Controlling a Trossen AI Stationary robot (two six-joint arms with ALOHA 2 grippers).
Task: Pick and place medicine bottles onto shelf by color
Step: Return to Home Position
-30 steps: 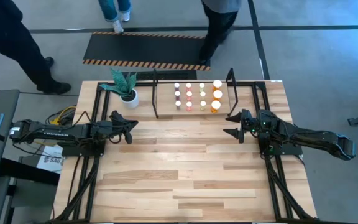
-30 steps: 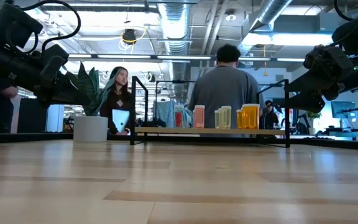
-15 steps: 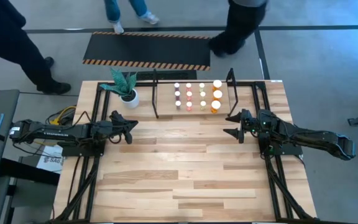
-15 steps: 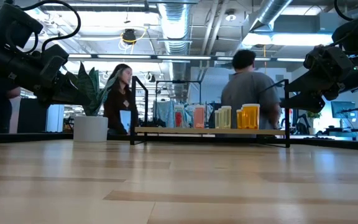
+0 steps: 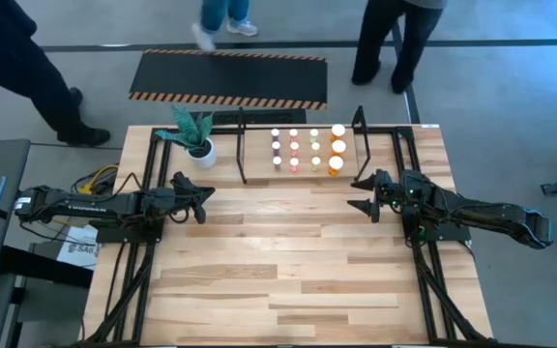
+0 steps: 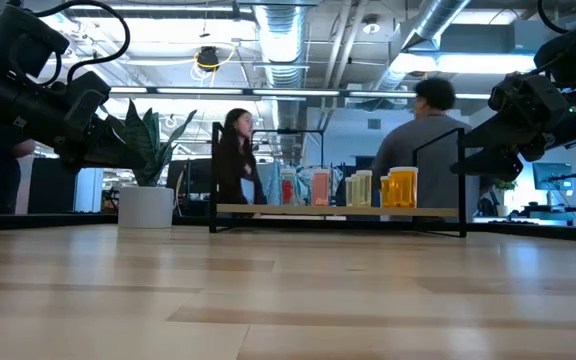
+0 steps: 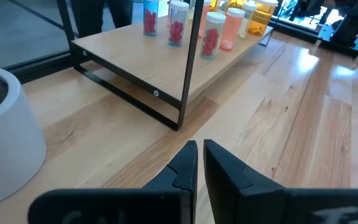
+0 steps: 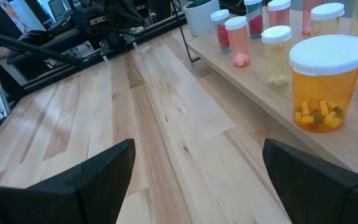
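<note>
People (image 6: 423, 150) behind walked on, arms unmoved | left gripper (image 7: 199, 149) pressed together | right gripper (image 8: 197, 149) spread | bottles (image 5: 294, 148) on shelf (image 6: 268, 210), labels unreadable

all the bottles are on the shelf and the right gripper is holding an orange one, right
No, the right gripper is open and holds nothing. The right wrist view shows the big orange bottle standing on the shelf beyond it. The rest is right.

Red bottles (image 5: 276, 147): three
Pink bottles (image 5: 294, 147): three
Greenish bottles (image 5: 314, 147): three
Orange bottles (image 5: 337, 147): three, larger
Shelf (image 5: 243, 145): one
Plant pot (image 5: 202, 152): one
Arms (image 5: 95, 205): two
Mat (image 5: 228, 77): one
People (image 5: 27, 77): three, partly seen
</note>
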